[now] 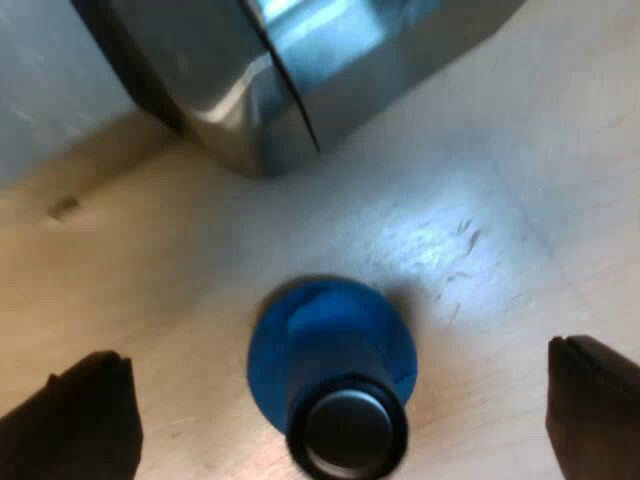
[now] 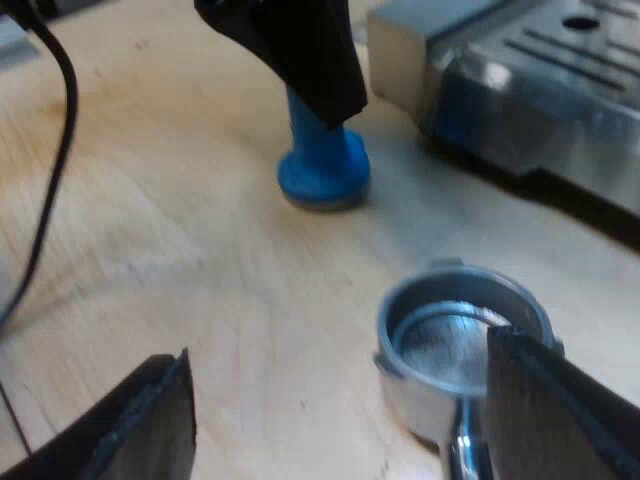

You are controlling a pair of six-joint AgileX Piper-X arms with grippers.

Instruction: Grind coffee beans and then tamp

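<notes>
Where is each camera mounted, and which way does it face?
Left wrist view: on the left arm, facing down onto the blue tamper, espresso machine beyond; left gripper open either side.
Right wrist view: on the right arm, facing slantwise across the table over the metal holder; right gripper open.
Both show tamper and machine.

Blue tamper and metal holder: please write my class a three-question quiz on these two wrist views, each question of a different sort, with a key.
1. True or false: the blue tamper lies tipped on its side.
2. Where is the metal holder? A inside a mug; B loose on the wooden table; C on a plate.
3. Fill the gap: the left gripper is over the tamper with its fingers ___, one on each side and not touching it.

Key: 1 false, it stands upright; 2 B; 3 open.
</notes>
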